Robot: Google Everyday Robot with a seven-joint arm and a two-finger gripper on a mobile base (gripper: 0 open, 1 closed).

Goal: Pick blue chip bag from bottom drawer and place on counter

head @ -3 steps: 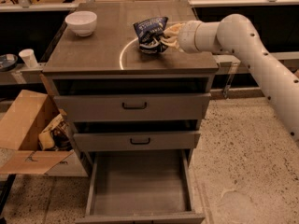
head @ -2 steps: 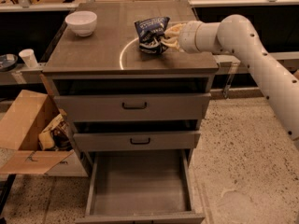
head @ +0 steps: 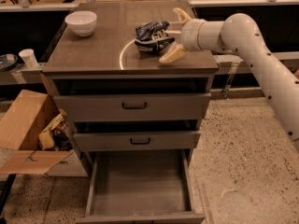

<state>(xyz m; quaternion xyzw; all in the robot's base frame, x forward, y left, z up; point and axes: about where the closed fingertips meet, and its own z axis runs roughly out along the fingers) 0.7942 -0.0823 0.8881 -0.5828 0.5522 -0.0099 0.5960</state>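
Observation:
The blue chip bag [head: 152, 37] lies crumpled on the counter [head: 93, 50], on the thin white circle outline. My gripper [head: 176, 35] is just to its right at counter height, fingers spread wide, one finger [head: 172, 55] in front of the bag and the other [head: 181, 15] behind it. The fingers stand apart from the bag and do not clamp it. The bottom drawer [head: 140, 183] is pulled out below, with nothing showing in its grey interior.
A white bowl [head: 81, 22] sits at the counter's back left. The two upper drawers [head: 134, 106] with black handles are nearly closed. An open cardboard box [head: 32, 134] stands on the floor at left. A paper cup [head: 29, 58] sits on a shelf at left.
The fingers were closed around the bag; now they have spread open and the bag rests free on the counter.

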